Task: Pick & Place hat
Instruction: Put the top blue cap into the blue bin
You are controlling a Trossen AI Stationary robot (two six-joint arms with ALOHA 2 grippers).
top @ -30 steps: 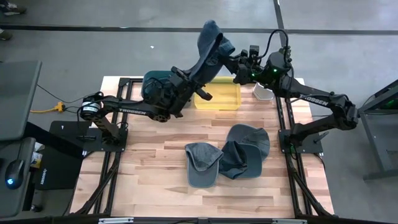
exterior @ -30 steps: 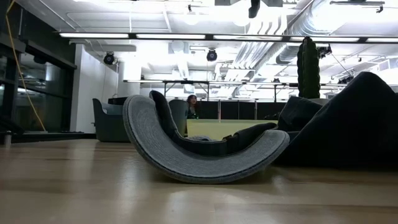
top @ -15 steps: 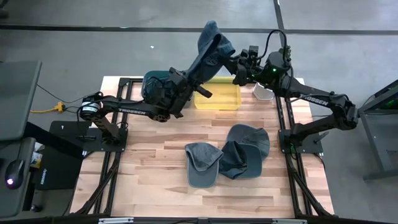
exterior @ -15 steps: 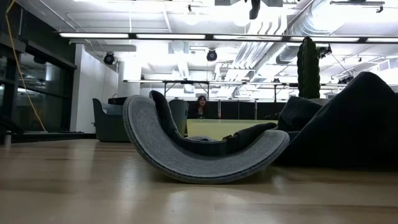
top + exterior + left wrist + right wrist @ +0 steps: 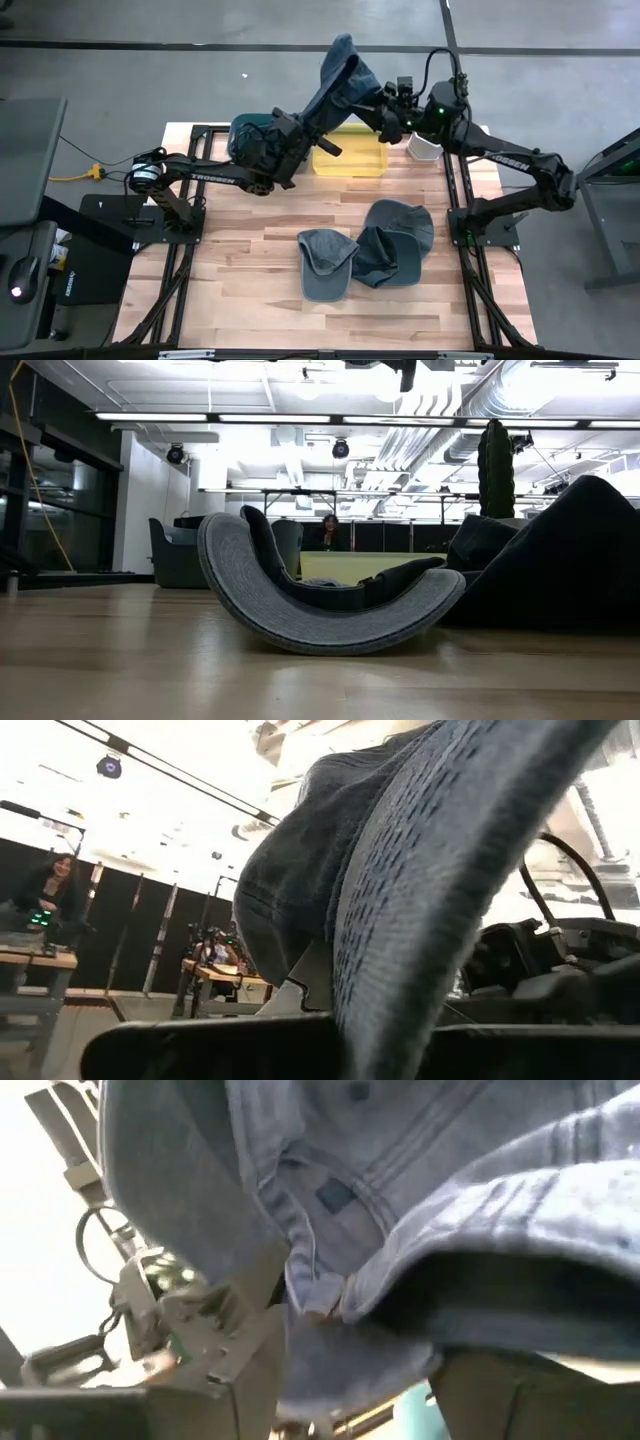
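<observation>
A blue-grey denim hat (image 5: pixel 343 72) is held high above the table's far edge, over the yellow tray (image 5: pixel 350 157). My left gripper (image 5: pixel 312 128) is shut on it from below. My right gripper (image 5: pixel 382 108) is open at the hat's right side, and in the right wrist view the hat's inside (image 5: pixel 400 1200) fills the picture just above its fingers. Three more grey-blue hats (image 5: pixel 326 263) (image 5: pixel 400 228) lie on the table's near middle, one of them upside down on its curved brim (image 5: pixel 320 615). My left gripper pinches the hat's brim (image 5: pixel 400 970) between its two fingers, which slant up from the table's left. The hat stands up above the fingers, lifted clear, with its crown (image 5: pixel 340 55) uppermost. My right gripper's fingers stand at the hat's lower edge (image 5: pixel 330 1305); whether they touch it I cannot tell.
A dark green bin sits at the far left under my left arm. A white cup (image 5: pixel 423 148) stands right of the yellow tray. The near left part of the wooden table (image 5: pixel 230 280) is bare. A person (image 5: pixel 327 530) sits in the room behind.
My right gripper has stayed in about the same place, close to the raised hat. My left gripper keeps the hat up in about the same place.
</observation>
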